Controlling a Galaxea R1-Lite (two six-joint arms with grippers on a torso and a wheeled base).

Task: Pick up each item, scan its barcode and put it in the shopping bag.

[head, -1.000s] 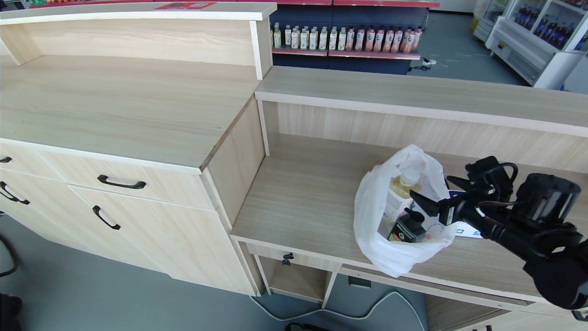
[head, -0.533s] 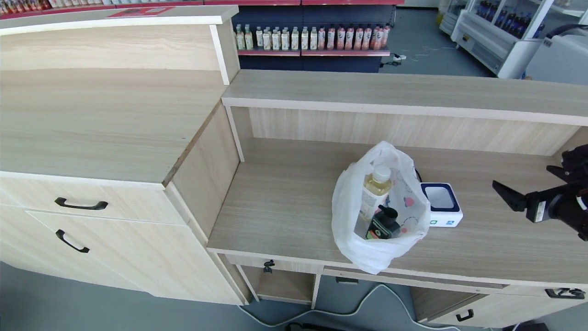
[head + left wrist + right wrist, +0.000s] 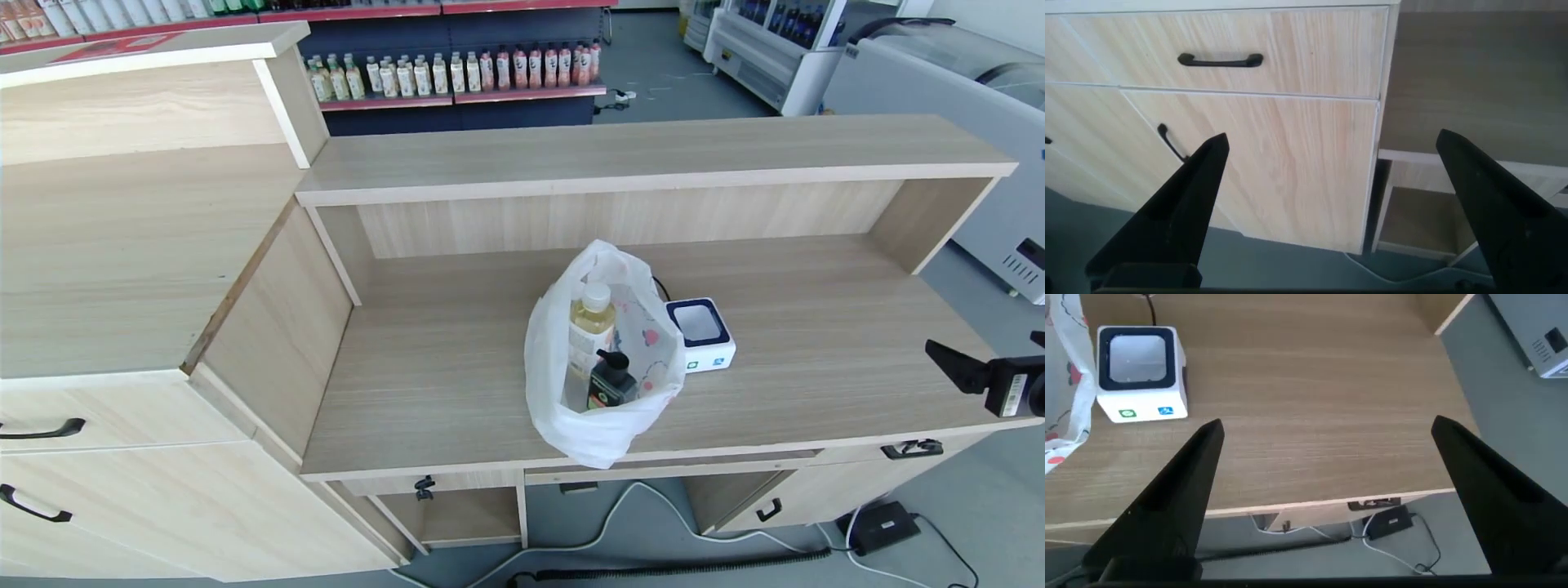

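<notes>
- Held wide apart and empty at the left jaws, high before the pale cupboard doors (image 3: 1290,163) (well away from the work). Little danger there beyond a knock against a black handle (image 3: 1220,60) on any lowering.
- Likewise spread wide, with nothing between, at the right jaws, poised over the front right corner of the bench (image 3: 816,343). Likely to clip that edge if swung in low.
- Slumped at the bench's front edge, well apart from both arms: the white shopping bag (image 3: 555,408), with belly sagging over the lip. Could slide to the floor under a careless tug or a heavy drop-in.
- Standing inside it: a pale yellow bottle (image 3: 592,322) and a dark spouted bottle (image 3: 611,384). Liable to topple together at any nudge to the soft mouth.
- Just beside the bag, on its far right: the scanner (image 3: 700,333), window up. Easily shoved askew by a reach for the bag.
- Judged close to done, going by the two bottles bagged.
</notes>
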